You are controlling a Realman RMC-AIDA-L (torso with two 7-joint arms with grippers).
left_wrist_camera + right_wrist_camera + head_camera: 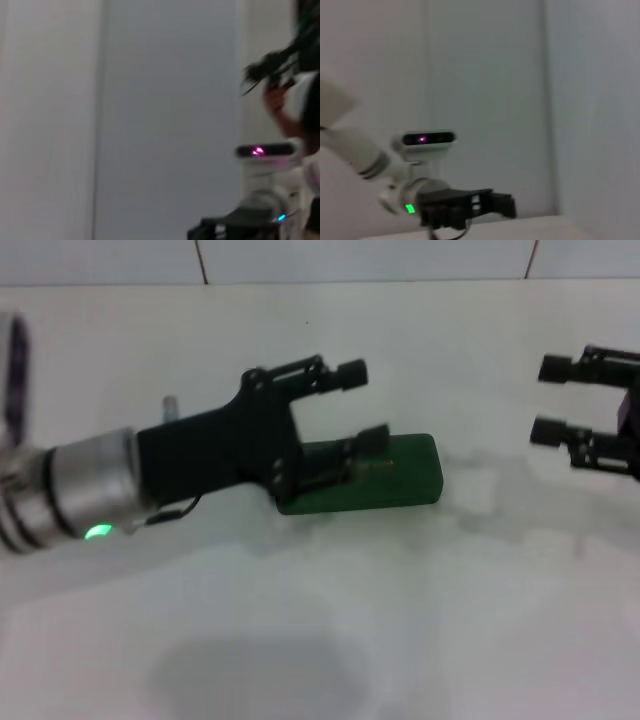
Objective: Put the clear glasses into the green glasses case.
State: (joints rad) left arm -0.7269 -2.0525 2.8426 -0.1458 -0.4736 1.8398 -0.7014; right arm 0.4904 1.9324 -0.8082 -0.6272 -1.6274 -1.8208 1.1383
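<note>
Green glasses case (395, 477) lying flat on the white desk (320, 640), near the middle, and looking closed. Clear glasses nowhere to be seen on the desk, so maybe inside the case already, maybe hidden; cannot tell which. If inside, little left to do but pull the arms away.

Left hand (362, 405) stretched out over the near end of the case, 2 fingers spread wide apart, released, holding nothing. Lower finger (368, 439) right over the case lid, but well above it, not touching. Upper finger up in the air behind the case.

Right hand (552, 400) off at the right side, well apart from the case, also spread open and holding nothing, on the move
</note>
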